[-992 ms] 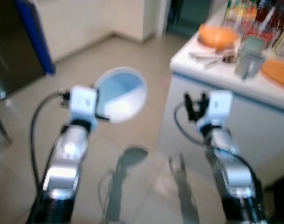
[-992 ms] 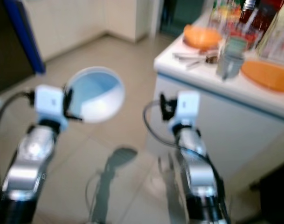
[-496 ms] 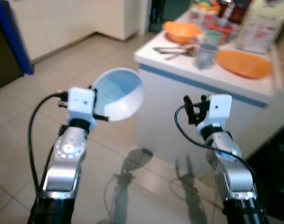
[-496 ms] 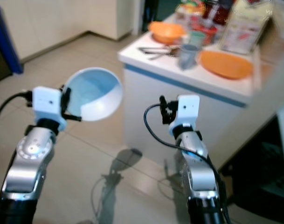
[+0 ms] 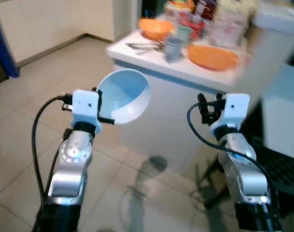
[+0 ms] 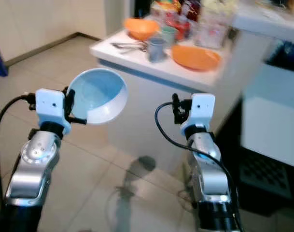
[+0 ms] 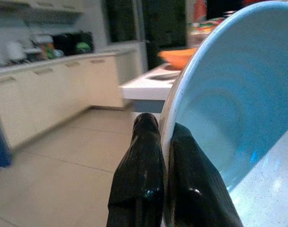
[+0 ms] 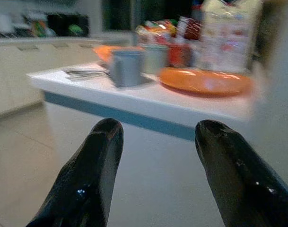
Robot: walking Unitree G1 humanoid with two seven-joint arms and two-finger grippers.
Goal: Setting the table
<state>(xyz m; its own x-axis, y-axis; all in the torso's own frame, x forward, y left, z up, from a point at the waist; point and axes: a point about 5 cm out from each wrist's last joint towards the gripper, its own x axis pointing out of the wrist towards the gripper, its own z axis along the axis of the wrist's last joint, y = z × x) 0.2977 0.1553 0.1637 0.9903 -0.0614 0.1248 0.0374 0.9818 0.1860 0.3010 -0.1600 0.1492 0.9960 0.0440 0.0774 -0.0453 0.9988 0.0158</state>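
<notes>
My left gripper (image 7: 165, 142) is shut on the rim of a light blue bowl (image 5: 123, 95), held up in the air in front of me, tilted with its inside facing me. My right gripper (image 8: 155, 130) is open with nothing between its fingers, raised at the same height and pointing at the white table (image 5: 151, 60). On that table lie an orange plate (image 5: 212, 56), an orange bowl (image 5: 155, 27), a grey cup (image 5: 174, 48), a green cup (image 5: 185, 33) and cutlery (image 5: 143, 46). Both grippers are short of the table's near edge.
Food packets and bottles (image 5: 209, 17) crowd the table's far side. A tiled floor (image 5: 21, 116) spreads to the left toward cream cabinets (image 7: 44, 94). A dark crate or shelf (image 5: 284, 169) sits low on the right beside the table.
The whole view has swung: the table now sits nearer the middle and slightly farther away. Both arms keep the same pose, bowl still held by the left gripper.
</notes>
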